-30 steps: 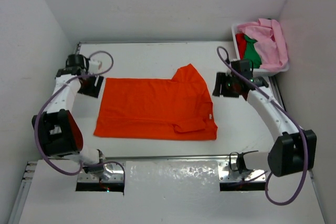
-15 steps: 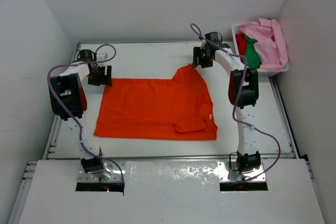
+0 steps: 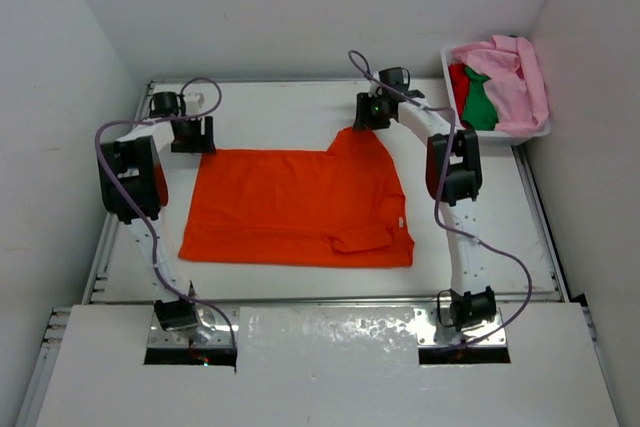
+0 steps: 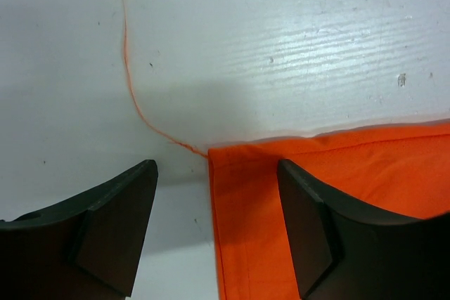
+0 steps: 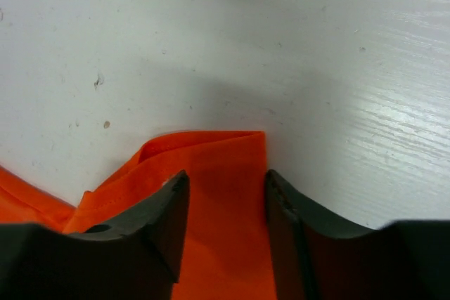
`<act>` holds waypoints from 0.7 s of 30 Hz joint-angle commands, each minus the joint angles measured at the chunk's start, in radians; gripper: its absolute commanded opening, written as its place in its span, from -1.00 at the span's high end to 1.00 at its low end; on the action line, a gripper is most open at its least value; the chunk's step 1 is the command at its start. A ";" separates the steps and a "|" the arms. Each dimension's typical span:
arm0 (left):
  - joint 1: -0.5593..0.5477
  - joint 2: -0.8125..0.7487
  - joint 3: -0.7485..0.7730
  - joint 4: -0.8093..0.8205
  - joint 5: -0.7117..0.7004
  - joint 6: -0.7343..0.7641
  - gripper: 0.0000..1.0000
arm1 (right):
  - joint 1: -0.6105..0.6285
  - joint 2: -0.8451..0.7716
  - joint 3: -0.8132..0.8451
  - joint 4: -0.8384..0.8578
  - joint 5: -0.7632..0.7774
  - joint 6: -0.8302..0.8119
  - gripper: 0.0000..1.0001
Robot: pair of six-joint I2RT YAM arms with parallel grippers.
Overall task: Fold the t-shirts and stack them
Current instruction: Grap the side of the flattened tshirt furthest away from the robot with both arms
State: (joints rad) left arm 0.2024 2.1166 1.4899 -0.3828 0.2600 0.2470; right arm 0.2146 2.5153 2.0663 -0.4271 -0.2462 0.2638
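The orange t-shirt (image 3: pixel 290 209) lies spread flat in the middle of the desk (image 3: pixel 270 112). One sleeve is folded in near its right edge and the other pokes toward the far side. The pink shirt (image 3: pixel 515 72), green shirt (image 3: pixel 481 104) and red shirt (image 3: pixel 458 82) sit crumpled together in the white basket (image 3: pixel 510 136) at the far right corner.

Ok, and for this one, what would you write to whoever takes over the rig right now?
Left gripper: open, jaws either side of the far left corner of the bright orange fabric t-shirt, which lies spread on the white table.
Right gripper: open, straddling its far right tip, not pinched.
Light pink t-shirt, green t-shirt and red t-shirt: heaped in the white plastic mesh basket, far right.
Done: orange one laid out. Left: fold it, then the other three, and stack.
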 commanded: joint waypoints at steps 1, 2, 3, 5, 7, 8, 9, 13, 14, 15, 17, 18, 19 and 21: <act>-0.011 0.059 -0.003 0.021 0.002 -0.025 -0.33 | 0.022 0.043 0.000 -0.033 0.012 0.006 0.14; -0.011 0.059 0.001 0.025 0.018 -0.023 -0.26 | 0.023 0.048 0.003 -0.032 0.009 0.012 0.23; -0.011 0.057 0.004 0.024 0.028 -0.022 -0.22 | 0.025 0.053 0.003 -0.030 0.004 0.012 0.46; -0.011 0.057 0.010 0.006 0.053 -0.012 -0.01 | 0.026 0.050 -0.003 -0.026 -0.030 0.018 0.65; -0.011 0.051 0.027 -0.068 0.079 0.017 0.12 | 0.019 0.018 -0.044 0.005 -0.056 0.040 0.87; -0.009 0.045 0.029 -0.115 0.093 0.031 0.13 | 0.016 0.001 -0.093 0.022 -0.064 0.048 0.90; -0.009 0.028 0.021 -0.126 0.103 0.055 0.13 | 0.009 -0.039 -0.121 0.040 -0.064 0.054 0.97; -0.009 0.011 -0.019 -0.090 0.125 0.038 0.36 | 0.003 -0.098 -0.196 0.103 -0.076 0.063 1.00; -0.009 0.019 0.004 -0.112 0.151 0.031 0.46 | 0.002 -0.102 -0.195 0.102 -0.080 0.061 1.00; -0.009 0.038 0.021 -0.131 0.165 0.025 0.54 | 0.002 -0.107 -0.195 0.100 -0.088 0.063 1.00; -0.009 0.046 0.049 -0.174 0.180 0.028 0.93 | 0.002 -0.128 -0.199 0.103 -0.100 0.063 1.00; -0.009 0.031 0.047 -0.177 0.173 0.038 1.00 | 0.002 -0.139 -0.204 0.103 -0.111 0.061 1.00; -0.009 0.016 0.043 -0.176 0.167 0.046 1.00 | 0.002 -0.151 -0.212 0.106 -0.116 0.063 1.00; -0.009 -0.044 0.021 -0.172 0.145 0.078 1.00 | 0.002 -0.213 -0.256 0.116 -0.123 0.061 1.00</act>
State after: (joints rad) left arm 0.2016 2.1319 1.5169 -0.4919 0.3973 0.2867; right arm 0.2176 2.4115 1.8416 -0.3164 -0.3351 0.3195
